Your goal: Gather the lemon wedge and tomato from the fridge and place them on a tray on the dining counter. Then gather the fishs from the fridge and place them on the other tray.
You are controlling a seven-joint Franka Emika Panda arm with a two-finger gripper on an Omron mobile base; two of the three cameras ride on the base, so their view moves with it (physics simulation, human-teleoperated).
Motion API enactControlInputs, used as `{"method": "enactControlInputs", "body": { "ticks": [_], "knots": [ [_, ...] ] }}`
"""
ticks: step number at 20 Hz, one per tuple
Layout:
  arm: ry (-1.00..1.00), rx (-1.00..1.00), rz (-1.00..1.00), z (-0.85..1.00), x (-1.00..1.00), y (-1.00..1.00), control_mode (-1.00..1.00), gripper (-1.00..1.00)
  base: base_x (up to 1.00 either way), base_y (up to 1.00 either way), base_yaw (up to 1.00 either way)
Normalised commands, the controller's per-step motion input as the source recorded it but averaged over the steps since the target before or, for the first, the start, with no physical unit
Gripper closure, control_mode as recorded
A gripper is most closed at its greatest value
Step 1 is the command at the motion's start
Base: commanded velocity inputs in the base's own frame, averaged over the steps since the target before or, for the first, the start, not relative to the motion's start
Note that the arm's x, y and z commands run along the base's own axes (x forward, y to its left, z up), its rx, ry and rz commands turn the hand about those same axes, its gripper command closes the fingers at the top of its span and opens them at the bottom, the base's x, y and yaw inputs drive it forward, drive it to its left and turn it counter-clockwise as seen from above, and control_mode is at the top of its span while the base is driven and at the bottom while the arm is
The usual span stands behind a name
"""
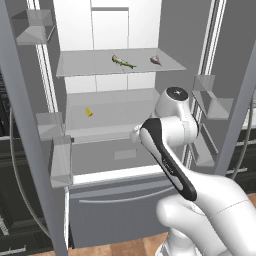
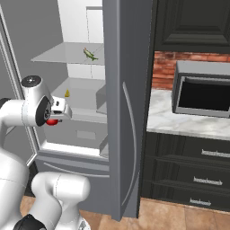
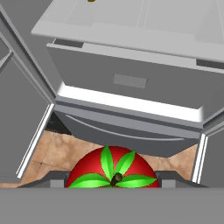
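Observation:
My gripper (image 3: 112,180) is shut on the tomato (image 3: 112,174), a glossy red ball with a green leafy top, held in front of the open fridge (image 1: 115,210). From the right base view the tomato (image 2: 52,121) shows red under the gripper (image 2: 55,117). The yellow lemon wedge (image 1: 88,112) lies on the lower shelf, also seen as the lemon wedge (image 2: 67,93). On the upper shelf lie an olive fish (image 1: 123,61) and a greyer fish (image 1: 155,60). The dining counter and trays are out of view.
Both fridge doors stand open, with door bins (image 1: 60,160) on the left and bins (image 1: 210,102) on the right. The right door (image 2: 128,112) edge faces the right base camera. Beyond it are a marble counter (image 2: 170,119) and a microwave (image 2: 202,94). The bottom drawer (image 3: 131,127) is below the hand.

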Motion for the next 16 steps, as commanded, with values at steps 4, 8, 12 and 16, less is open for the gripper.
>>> {"method": "enactControlInputs", "body": {
  "ticks": [4, 8, 12, 16],
  "knots": [
    [0.0, 0.0, 0.0, 0.0, 0.0, 0.0, -1.0, 1.0, 0.0, 0.0, 0.0],
    [0.0, 0.0, 0.0, 0.0, 0.0, 0.0, -1.0, 1.0, 0.0, 0.0, 0.0],
    [0.0, 0.0, 0.0, 0.0, 0.0, 0.0, -1.0, 1.0, 0.0, 0.0, 0.0],
    [0.0, 0.0, 0.0, 0.0, 0.0, 0.0, -1.0, 1.0, 0.0, 0.0, 0.0]
  ]
}}
